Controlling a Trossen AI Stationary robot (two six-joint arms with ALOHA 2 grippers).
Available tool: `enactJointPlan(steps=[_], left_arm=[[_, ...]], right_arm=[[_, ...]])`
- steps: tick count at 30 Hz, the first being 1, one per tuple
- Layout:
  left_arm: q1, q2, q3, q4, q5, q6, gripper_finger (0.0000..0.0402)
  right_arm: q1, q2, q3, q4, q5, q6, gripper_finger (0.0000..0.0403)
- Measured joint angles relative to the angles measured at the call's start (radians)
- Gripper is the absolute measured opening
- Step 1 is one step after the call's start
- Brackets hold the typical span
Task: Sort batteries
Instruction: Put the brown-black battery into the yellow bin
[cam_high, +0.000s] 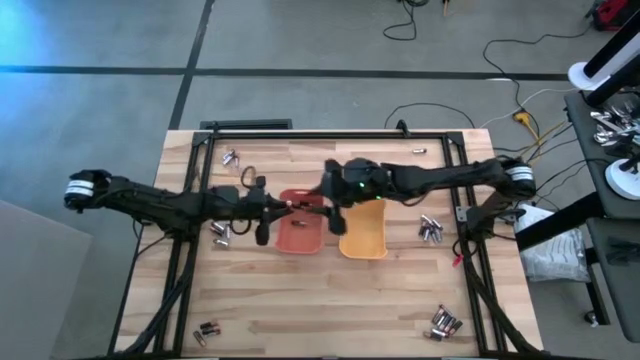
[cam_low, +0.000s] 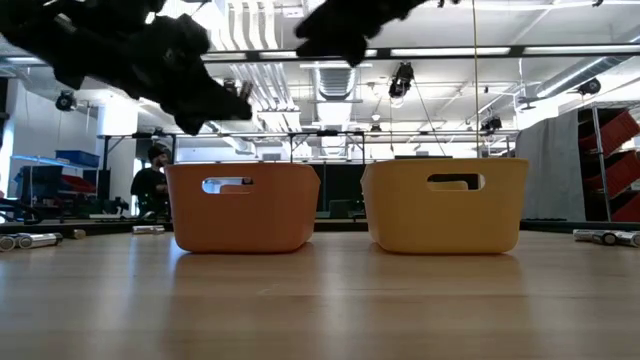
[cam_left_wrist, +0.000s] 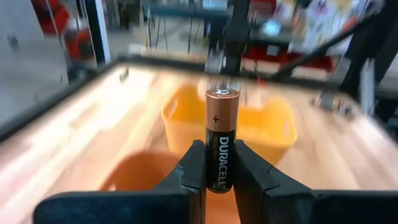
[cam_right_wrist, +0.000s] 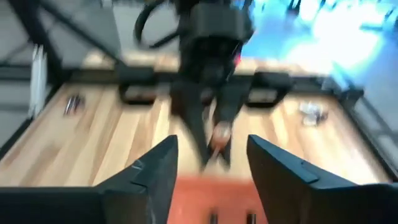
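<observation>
A black-and-copper battery is in my left gripper, which is shut on it above the orange tray. The yellow tray stands right beside the orange one. My right gripper hangs open and holds nothing, above the seam between the two trays. It faces my left gripper across the orange tray. Loose batteries lie on the table at the far left, left, right and near right. My left gripper pinches the battery's dark lower half between its two fingers, one on each side of the cylinder. The copper end with the plus mark sticks out past the fingertips. The battery is lifted clear, above the orange tray.
A dark metal frame runs along the table's far edge and down both sides. More batteries lie near the front left. In the low view both trays stand side by side with bare wood in front of them.
</observation>
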Motion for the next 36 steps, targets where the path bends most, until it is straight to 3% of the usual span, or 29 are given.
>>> enactJointPlan(steps=[7, 12, 21, 27, 36], left_arm=[[-0.022, 0.157, 0.163, -0.211, 0.024, -0.032, 0.0028], [-0.022, 0.3, 0.315, -0.439, 0.11, -0.025, 0.0029], [0.019, 0.449, 0.551, -0.812, 0.101, 0.044, 0.0029], [0.055, 0.508, 0.627, -0.951, 0.102, 0.07, 0.0029], [0.084, 0.622, 0.671, -0.995, 0.136, 0.109, 0.0029]], right_arm=[[0.07, -0.126, -0.138, -0.104, 0.081, 0.04, 0.0188], [0.09, -0.171, -0.221, -0.113, 0.077, 0.106, 0.017], [0.13, -0.197, -0.268, -0.2, 0.075, 0.184, 0.0143], [0.164, -0.216, -0.268, -0.216, 0.075, 0.183, 0.0128], [0.175, -0.222, -0.269, -0.214, 0.076, 0.182, 0.0113]])
